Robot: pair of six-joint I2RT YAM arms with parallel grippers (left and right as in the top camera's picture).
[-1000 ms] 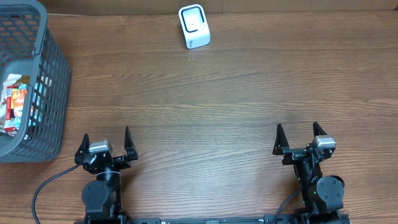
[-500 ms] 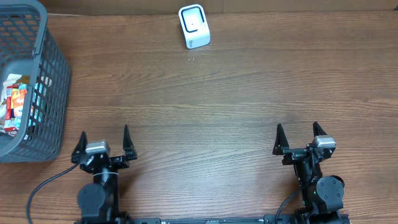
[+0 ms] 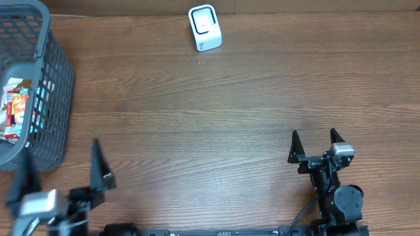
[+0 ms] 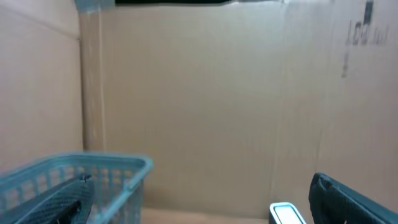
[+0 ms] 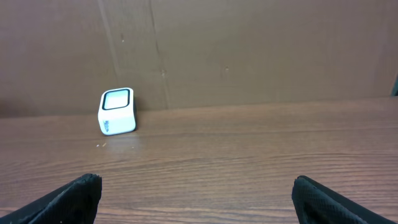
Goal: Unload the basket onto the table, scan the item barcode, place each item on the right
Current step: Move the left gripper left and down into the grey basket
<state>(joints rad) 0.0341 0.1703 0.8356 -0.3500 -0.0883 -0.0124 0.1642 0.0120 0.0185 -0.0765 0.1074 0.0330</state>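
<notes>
**Overhead view, with both wrist views.** I judge the task to be at its first step, fetching an item: nothing is held and nothing stands in front of the scanner (image 3: 204, 27).

- **Item.** The packets (image 3: 16, 108), red, orange and white, lie inside the grey basket (image 3: 56, 62) at the left edge of the frame, about mid-height. I cannot make out a barcode on any of them.
- **Left hand.** The left hand (image 3: 60, 157) sits at the lower left of the frame, just below the basket's lower corner. Its 2 fingers are spread wide apart and are empty. The packets lie up and to the left of it, near but behind the basket wall. The left wrist view looks over the basket rim toward the cardboard backdrop.
- **Right hand.** The right hand (image 3: 314, 134) is at the lower right, fingers likewise apart and empty, well apart from the basket. Its wrist view faces the scanner across the bare counter (image 3: 216, 111).
- **Scanner.** It stands at the top centre of the frame, well apart from both hands.

**Next move, as I judge it.** I must bring the left hand over the rim, lower it onto 1 packet, and close on it. The mesh wall rules out a sideways reach.
</notes>
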